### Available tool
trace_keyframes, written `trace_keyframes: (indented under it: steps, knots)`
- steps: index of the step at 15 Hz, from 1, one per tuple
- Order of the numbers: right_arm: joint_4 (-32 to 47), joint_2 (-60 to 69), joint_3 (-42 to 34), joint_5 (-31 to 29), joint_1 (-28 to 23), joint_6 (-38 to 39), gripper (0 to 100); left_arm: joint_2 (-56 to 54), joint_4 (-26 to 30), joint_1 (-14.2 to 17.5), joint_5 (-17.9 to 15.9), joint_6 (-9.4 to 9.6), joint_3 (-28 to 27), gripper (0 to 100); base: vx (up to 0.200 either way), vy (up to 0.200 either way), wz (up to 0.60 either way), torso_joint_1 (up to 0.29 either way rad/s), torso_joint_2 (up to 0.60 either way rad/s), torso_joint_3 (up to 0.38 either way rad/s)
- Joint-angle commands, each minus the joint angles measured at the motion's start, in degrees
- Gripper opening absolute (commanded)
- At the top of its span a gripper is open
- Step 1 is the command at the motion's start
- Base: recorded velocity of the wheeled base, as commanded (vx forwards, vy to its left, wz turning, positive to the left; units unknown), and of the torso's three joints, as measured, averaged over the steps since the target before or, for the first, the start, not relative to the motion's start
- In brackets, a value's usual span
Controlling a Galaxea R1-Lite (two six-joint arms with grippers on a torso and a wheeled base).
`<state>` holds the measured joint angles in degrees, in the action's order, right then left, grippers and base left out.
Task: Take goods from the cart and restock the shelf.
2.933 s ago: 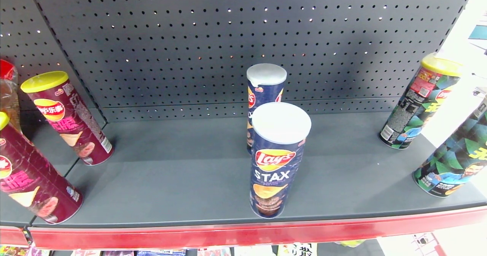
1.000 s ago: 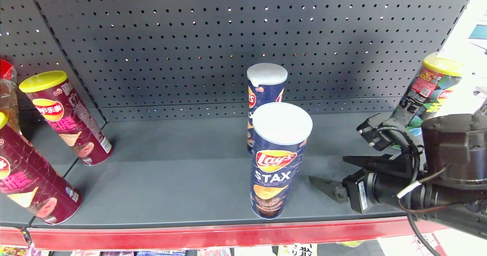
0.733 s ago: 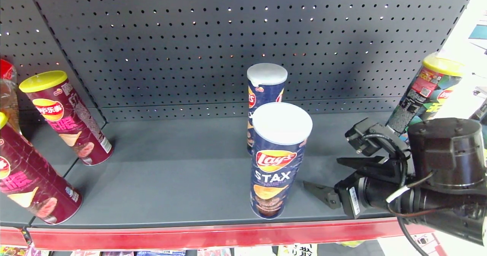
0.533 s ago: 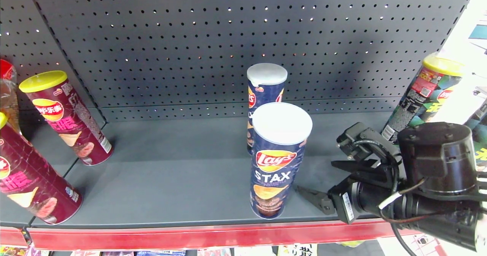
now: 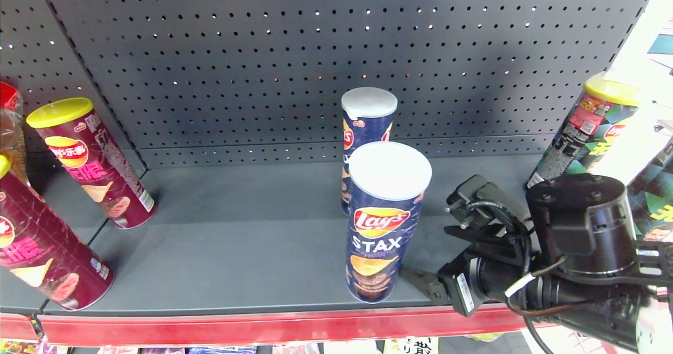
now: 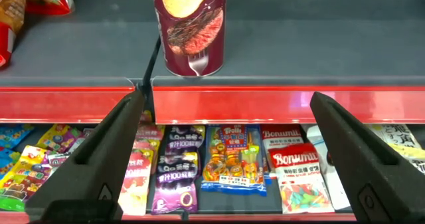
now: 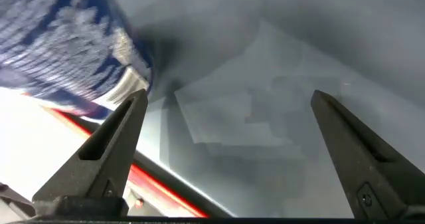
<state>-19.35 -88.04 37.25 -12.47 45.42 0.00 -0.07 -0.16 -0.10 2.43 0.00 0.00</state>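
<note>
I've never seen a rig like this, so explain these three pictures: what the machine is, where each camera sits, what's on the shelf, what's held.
This is a wheeled two-armed robot, restocking a shop shelf. The wide picture comes from a camera on its head. On the grey shelf stand a front blue can with a back blue can behind it, maroon cans at the left and green-black cans at the right. The right gripper is open, empty, beside the front blue can. The other two pictures come from wrist cameras; the dark prongs are each gripper's fingers. The right one sees that blue can. The left gripper is open, empty, before the red shelf edge; a maroon can stands on the shelf, snack packets on the one beneath.
</note>
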Motion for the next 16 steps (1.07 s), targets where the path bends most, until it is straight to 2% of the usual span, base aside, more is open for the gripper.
trace_keyframes:
  steps: [1, 16]
  knots:
    - [0.01, -0.82, 0.54, -0.01, 0.28, 0.00, 100, 0.07, -0.02, 0.01, 0.04, 0.00, 0.00, 100, 0.000, 0.000, 0.00, 0.000, 0.00, 0.000]
    - [0.01, -1.96, 2.12, -0.01, 2.30, 0.09, 100, 0.07, -0.02, 0.01, 0.04, 0.00, 0.00, 100, 0.000, 0.000, 0.00, 0.000, 0.00, 0.000]
